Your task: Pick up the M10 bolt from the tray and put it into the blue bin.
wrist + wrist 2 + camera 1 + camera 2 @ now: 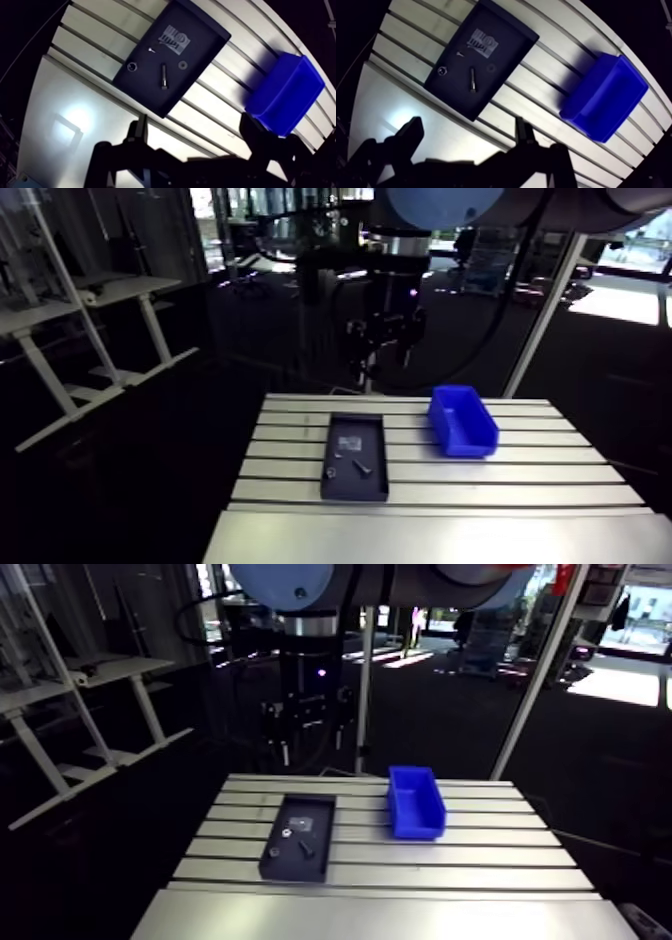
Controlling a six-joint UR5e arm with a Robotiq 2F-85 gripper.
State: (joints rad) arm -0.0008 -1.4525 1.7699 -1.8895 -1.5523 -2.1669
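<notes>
The M10 bolt (pixel 163 76) lies flat in the middle of the black tray (pixel 200 35) on the slotted table. In the arm view the bolt (pixel 362 467) sits toward the tray's near end. The blue bin (pixel 285 95) stands empty beside the tray, a short gap between them. My gripper (pixel 197 137) hangs high above the table, open, with nothing between its fingers (pixel 137 131). In the arm view the gripper (pixel 385 338) appears above the table's far edge, but is nearer the camera than the tray (pixel 370 433) and the bin (pixel 462 420).
The tray also holds a nut (pixel 131 66), a washer (pixel 183 64), a small screw (pixel 151 49) and a white label (pixel 174 38). A smooth plate (pixel 430 538) forms the table's near end.
</notes>
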